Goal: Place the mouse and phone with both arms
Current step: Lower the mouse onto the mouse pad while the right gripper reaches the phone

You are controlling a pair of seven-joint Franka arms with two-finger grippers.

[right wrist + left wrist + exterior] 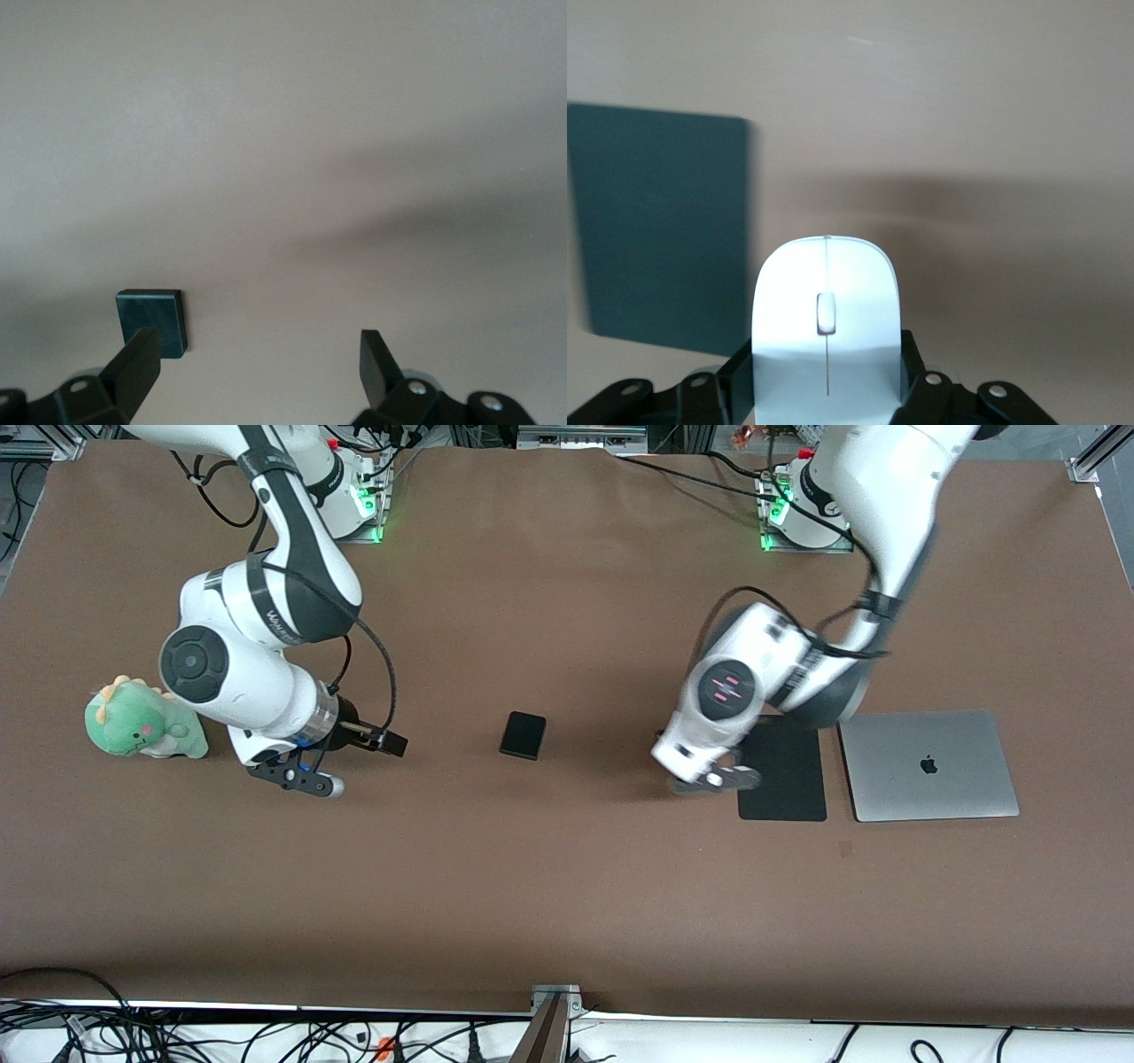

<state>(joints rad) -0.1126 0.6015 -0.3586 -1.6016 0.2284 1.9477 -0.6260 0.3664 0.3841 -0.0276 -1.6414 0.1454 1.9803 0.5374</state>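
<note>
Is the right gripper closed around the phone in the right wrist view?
No: the right gripper is open and empty, its fingers spread wide, while the phone lies on the table.

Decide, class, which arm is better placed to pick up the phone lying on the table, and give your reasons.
The right arm. Its right gripper is open and empty, with the phone lying free near it. The left gripper is shut on the mouse beside the mouse pad.
</note>
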